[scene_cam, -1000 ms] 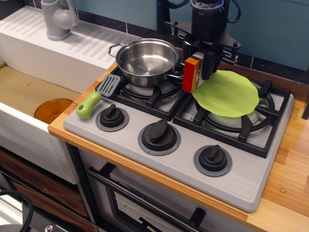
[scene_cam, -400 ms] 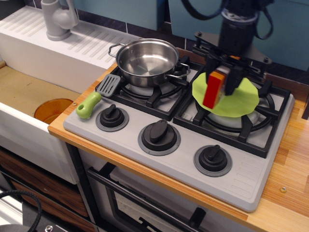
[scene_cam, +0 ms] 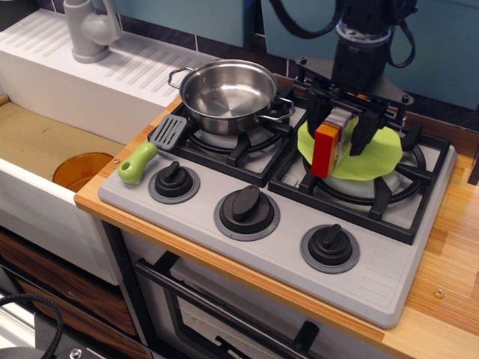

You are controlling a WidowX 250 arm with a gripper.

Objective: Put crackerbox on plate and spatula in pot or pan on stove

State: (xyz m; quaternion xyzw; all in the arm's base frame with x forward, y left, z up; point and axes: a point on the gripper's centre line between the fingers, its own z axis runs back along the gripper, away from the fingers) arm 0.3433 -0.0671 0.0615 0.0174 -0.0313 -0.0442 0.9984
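Observation:
My gripper (scene_cam: 343, 133) hangs over the right burner of the grey stove (scene_cam: 389, 277), shut on the crackerbox (scene_cam: 326, 148). The box stands on edge with its red and orange narrow side facing the camera, and its lower end is at the left front part of the lime-green plate (scene_cam: 382, 153). I cannot tell whether it touches the plate. The plate lies on the right burner grate. The steel pot (scene_cam: 227, 93) sits empty on the left burner. The spatula (scene_cam: 150, 147) lies on the stove's left front corner, grey blade toward the pot, green handle toward the front.
Three black knobs (scene_cam: 246, 209) line the stove front. A sink (scene_cam: 30, 142) lies to the left with an orange-brown disc (scene_cam: 81, 170) in it and a grey faucet (scene_cam: 90, 28) behind. Wooden counter (scene_cam: 449, 292) runs along the right.
My gripper carried the crackerbox right from beside the pot to over the plate, then lowered it slightly. The plate still lies as before on the grate.

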